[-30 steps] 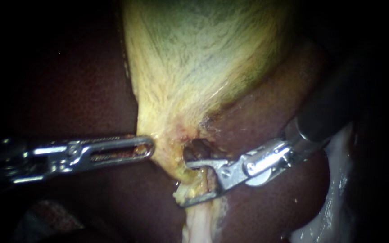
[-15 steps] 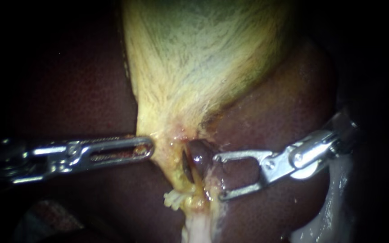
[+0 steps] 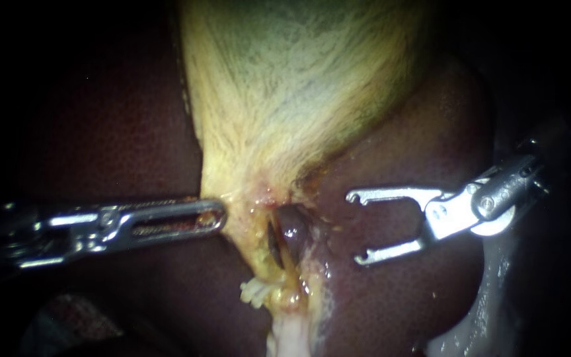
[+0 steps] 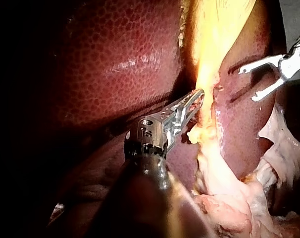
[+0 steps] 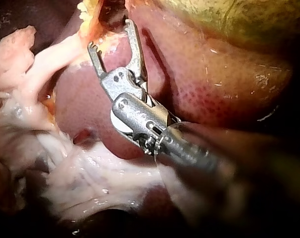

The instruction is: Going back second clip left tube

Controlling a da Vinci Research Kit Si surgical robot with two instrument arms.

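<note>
Right instrument (image 3: 355,228) end effector gapes empty; left instrument (image 3: 219,218) clamps gallbladder (image 3: 299,86) (wrist view confirms).

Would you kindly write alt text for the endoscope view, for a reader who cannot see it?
My right instrument hangs open and empty over the dark red liver, apart from the dissected tissue below the yellow-green gallbladder. From the left, my left instrument grips the gallbladder's narrow lower edge.
</note>
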